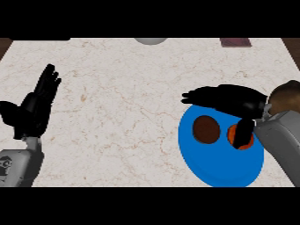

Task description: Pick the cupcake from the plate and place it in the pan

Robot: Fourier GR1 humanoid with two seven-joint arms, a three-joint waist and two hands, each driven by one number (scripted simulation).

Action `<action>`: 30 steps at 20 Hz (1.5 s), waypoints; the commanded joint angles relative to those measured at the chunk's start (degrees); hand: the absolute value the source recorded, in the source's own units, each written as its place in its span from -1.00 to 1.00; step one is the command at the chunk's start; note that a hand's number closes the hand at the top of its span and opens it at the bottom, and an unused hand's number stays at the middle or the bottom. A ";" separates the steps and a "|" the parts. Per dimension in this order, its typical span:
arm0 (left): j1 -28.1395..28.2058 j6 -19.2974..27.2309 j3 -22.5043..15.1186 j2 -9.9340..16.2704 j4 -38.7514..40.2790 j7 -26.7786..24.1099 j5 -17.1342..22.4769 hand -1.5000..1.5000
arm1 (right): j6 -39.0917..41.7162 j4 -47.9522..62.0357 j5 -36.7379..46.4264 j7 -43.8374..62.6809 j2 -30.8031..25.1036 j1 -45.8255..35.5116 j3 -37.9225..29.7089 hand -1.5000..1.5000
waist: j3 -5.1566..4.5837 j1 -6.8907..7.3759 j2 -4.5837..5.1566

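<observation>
A blue plate lies at the right of the marble counter. On it sit a dark brown round piece, which looks like the cupcake, and an orange-red piece beside it. My right hand hovers over the plate's far rim with its fingers stretched to the left, open. Its thumb hangs down across the orange-red piece and hides part of it. A brown pan-like thing shows at the right edge, partly behind my right forearm. My left hand rests open at the left, fingers up.
A grey round object and a dark reddish object sit at the counter's far edge. Dark wood borders the counter at both far corners. My right forearm lies just right of the plate.
</observation>
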 commanded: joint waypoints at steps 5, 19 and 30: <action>-0.33 -0.58 0.33 -1.28 -2.52 2.51 -0.70 0.00 | -0.02 -0.44 9.86 0.69 2.21 0.45 2.78 -1.00 | 0.00 -0.11 -0.04; -0.89 0.62 1.50 -3.28 -4.35 4.76 -4.51 0.00 | -3.69 6.41 21.80 -4.28 6.46 2.90 2.32 -1.00 | 0.01 -0.10 -0.03; 0.81 -3.53 4.32 -3.12 0.73 -1.26 -3.57 0.00 | -7.87 19.64 28.41 -10.98 10.88 -0.53 2.28 1.00 | 0.01 0.17 0.08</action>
